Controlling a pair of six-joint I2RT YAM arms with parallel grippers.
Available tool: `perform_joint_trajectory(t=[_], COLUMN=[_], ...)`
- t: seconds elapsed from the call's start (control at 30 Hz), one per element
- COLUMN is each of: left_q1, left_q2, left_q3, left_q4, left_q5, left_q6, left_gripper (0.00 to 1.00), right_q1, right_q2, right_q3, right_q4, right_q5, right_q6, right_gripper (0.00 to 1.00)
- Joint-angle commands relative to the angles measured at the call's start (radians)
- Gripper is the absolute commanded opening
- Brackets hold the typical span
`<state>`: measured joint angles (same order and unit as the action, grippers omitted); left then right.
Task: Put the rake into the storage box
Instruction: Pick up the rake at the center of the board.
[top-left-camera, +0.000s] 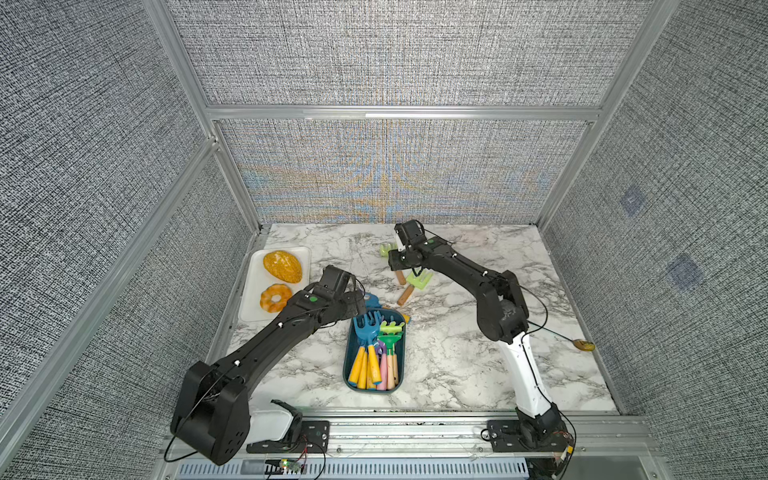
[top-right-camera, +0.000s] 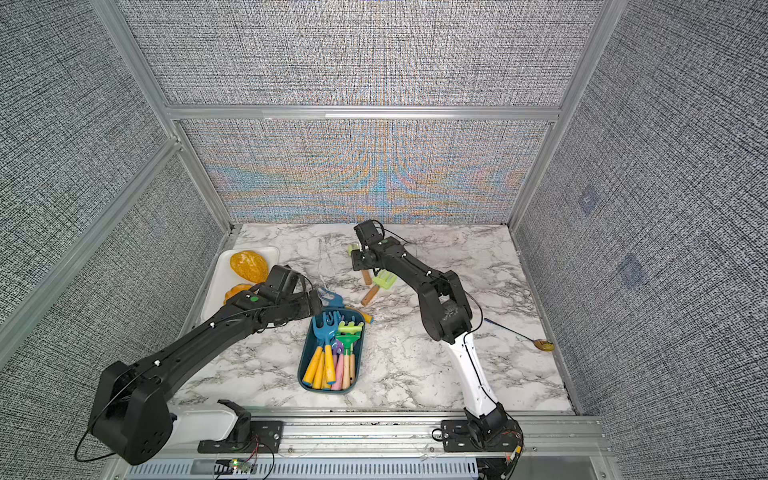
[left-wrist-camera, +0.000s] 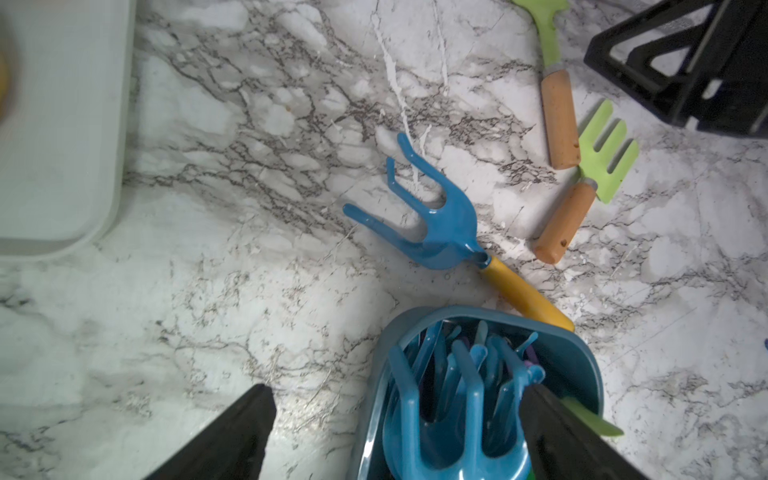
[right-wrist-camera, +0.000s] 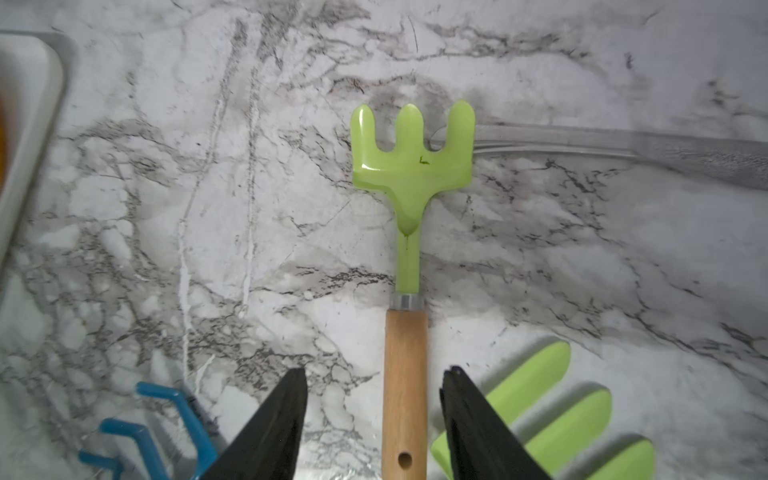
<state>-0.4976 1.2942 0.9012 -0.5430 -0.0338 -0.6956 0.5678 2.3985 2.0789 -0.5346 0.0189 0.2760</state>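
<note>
- Squarely over the far half of the grey-veined white marble tabletop (top-left-camera: 457, 353), my right gripper (right-wrist-camera: 376, 370) hung with its jaws parted, one on each side of the wooden handle of the lime-green three-tined rake (right-wrist-camera: 409, 266). Marble showed in both gaps, so nothing was gripped.
- That rake lay flat, tines towards the back edge, well apart from the dark teal-blue plastic storage box (top-left-camera: 347, 365).
- A second lime-green rake (left-wrist-camera: 606, 153) lay just beside it, its tines partly behind one of my fingers (right-wrist-camera: 478, 424).
- My left gripper (left-wrist-camera: 395, 388) stood spread wide and empty above the box's far rim.
- Inside, the box was crowded with coloured rakes, heads at the far end.
- A blue claw rake with a yellow handle (left-wrist-camera: 440, 232) lay outside, its handle end at the box's rim.
- A flat white tray (top-left-camera: 253, 291) sat along the left edge, and bare marble lay open to the right of the box.
</note>
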Motion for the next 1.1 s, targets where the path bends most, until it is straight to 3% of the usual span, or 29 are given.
perform_joint_trajectory(t=[0.0, 0.27, 0.63, 0.93, 1.07], left_q1=[-0.001, 0.0, 0.0, 0.0, 0.0], left_q2=[-0.045, -0.141, -0.279, -0.348, -0.393], left_q3=[-0.036, -0.101, -0.162, -0.186, -0.194], left_q4=[-0.005, -0.029, -0.06, -0.08, -0.097], left_q5=[-0.02, -0.038, -0.061, -0.056, -0.068], left_q6=[-0.02, -0.03, -0.05, -0.058, -0.058], left_gripper=[0.97, 0.97, 0.97, 0.97, 0.97], right_q1=[-0.006, 0.004, 0.062, 0.065, 0.067], right_q2=[0.046, 0.127, 0.257, 0.147, 0.02], right_q3=[0.034, 0.061, 0.231, 0.218, 0.18], right_q4=[-0.073, -0.057, -0.194, -0.138, -0.097], right_q5=[0.021, 0.034, 0.284, 0.245, 0.194], right_q6=[-0.018, -0.012, -0.005, 0.021, 0.035], right_gripper=[0.54, 0.42, 0.29, 0.02, 0.0])
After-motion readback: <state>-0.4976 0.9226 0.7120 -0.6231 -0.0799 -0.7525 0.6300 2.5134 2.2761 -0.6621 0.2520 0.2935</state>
